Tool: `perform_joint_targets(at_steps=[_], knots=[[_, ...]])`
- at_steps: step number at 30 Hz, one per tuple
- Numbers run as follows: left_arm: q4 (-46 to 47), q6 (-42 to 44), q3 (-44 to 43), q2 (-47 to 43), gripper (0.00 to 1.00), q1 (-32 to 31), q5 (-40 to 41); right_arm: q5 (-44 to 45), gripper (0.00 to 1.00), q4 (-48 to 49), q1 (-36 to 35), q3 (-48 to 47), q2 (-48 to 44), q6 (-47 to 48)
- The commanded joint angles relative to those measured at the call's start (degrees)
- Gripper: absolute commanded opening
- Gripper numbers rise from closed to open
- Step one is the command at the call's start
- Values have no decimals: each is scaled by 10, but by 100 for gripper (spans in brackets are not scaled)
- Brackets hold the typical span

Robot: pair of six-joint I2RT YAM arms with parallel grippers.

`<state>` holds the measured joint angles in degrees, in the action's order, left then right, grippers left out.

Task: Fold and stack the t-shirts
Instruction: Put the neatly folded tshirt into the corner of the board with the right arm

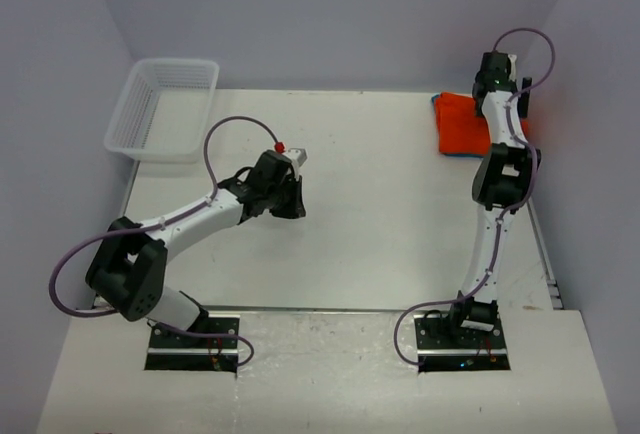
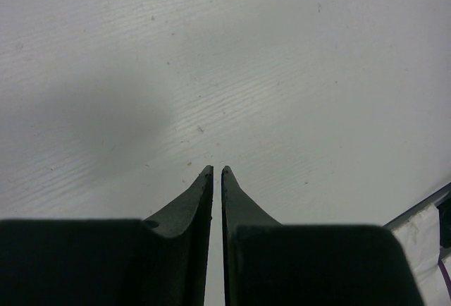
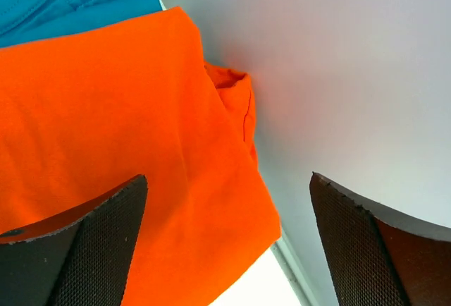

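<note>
You're looking at a robotics lab cell: white tabletop (image 1: pixel 380 214), plain pale-grey partition walls (image 1: pixel 330 14), white-and-black left arm (image 1: pixel 190 216) and right arm (image 1: pixel 488 244) bolted to black metal base plates (image 1: pixel 180 352).

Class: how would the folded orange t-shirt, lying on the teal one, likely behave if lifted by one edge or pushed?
The orange t-shirt would probably droop and unfold; its bunched corner suggests limp cloth. It looks thin, so likely light. Pushed, it may wrinkle or drag the teal t-shirt beneath.
</note>
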<state>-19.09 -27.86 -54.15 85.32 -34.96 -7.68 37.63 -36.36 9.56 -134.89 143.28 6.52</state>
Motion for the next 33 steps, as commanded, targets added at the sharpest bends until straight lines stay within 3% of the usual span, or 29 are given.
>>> perform_joint_targets(at_steps=[1,5,9,11,12,13,14,17,18,21,24,25,26,27,28,30,33], knots=[[3,-1,9,-37,9,-3,-3,11,96,9,-14,-21,-47,-24],[-1,-14,19,-63,9,-10,29,7,99,23,-59,25,-135,-24],[-10,-17,22,-97,10,-14,73,-42,99,-65,-121,10,-214,-97],[-27,-16,12,-97,9,-15,92,-88,92,-94,-163,65,-287,-133],[-35,-21,8,-100,9,-15,97,-116,81,-96,-175,97,-317,-175],[-38,-24,8,-104,9,-18,101,-160,52,-93,-194,130,-349,-189],[-38,-26,8,-111,9,-20,112,-237,1,-75,-200,213,-419,-214],[-42,-31,8,-140,5,-33,134,-358,0,16,-206,448,-562,-280],[-45,-31,8,-146,5,-33,136,-371,0,32,-206,449,-592,-276],[-47,-30,12,-174,7,-41,154,-417,0,75,-207,579,-699,-250],[-46,-30,27,-210,14,-49,173,-462,0,70,-208,676,-775,-230],[-46,-32,30,-219,21,-49,190,-475,7,70,-208,697,-794,-226],[-46,-33,33,-233,23,-50,197,-485,21,69,-208,714,-812,-223],[-49,-33,37,-241,27,-51,202,-491,59,70,-209,751,-846,-226],[-50,-33,39,-252,29,-51,210,-493,77,72,-210,770,-862,-226],[-54,-33,46,-262,34,-53,221,-464,99,76,-213,807,-899,-239],[-57,-23,51,-275,38,-53,239,-439,99,83,-213,831,-936,-239]])
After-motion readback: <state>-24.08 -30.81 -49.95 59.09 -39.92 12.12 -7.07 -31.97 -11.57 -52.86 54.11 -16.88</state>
